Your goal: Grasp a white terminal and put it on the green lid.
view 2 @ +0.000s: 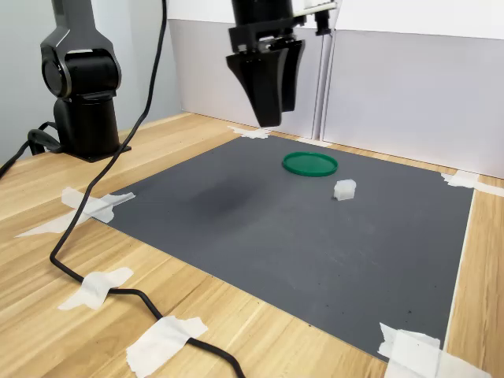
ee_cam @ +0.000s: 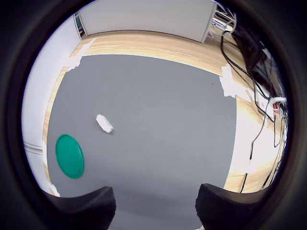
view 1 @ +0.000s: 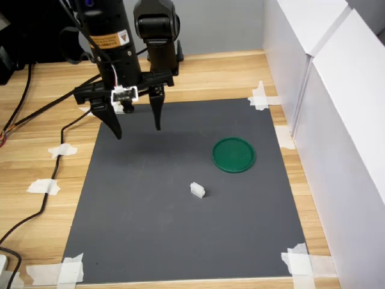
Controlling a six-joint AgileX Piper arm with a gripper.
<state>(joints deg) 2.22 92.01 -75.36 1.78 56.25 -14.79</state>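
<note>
The white terminal point(view 1: 197, 190) lay loose on the dark grey mat point(view 1: 150, 229), roughly in the middle of it, and nothing was touching it when you stopped here. In the first exterior view it sat below and to the left of the green lid point(view 1: 233, 155), near it but clearly apart, with bare mat between the two; the second exterior view showed the same gap, the terminal lying nearer the camera and to the second exterior view's right of the lid. The lid itself was flat on the mat with nothing on it. Your gripper point(view 1: 136, 122) hung in the air over the far left part of the mat in the first exterior view, well apart from both things, and its two dark fingers point(view 1: 112, 120) were spread wide with nothing between them; the wrist view agreed, showing only open mat between the two finger ends at its edge. The mat was held at its corners and sides by strips of white tape point(view 1: 259, 96) on the wooden table point(view 1: 36, 156), a black cable point(view 2: 102, 279) ran across the wood, and white panels point(view 1: 337, 120) walled one side. By my reading, none of the task had been done yet: you had still to bring the gripper over the terminal, lower it, close on that small block, lift, carry it across and set it down on the lid.
</note>
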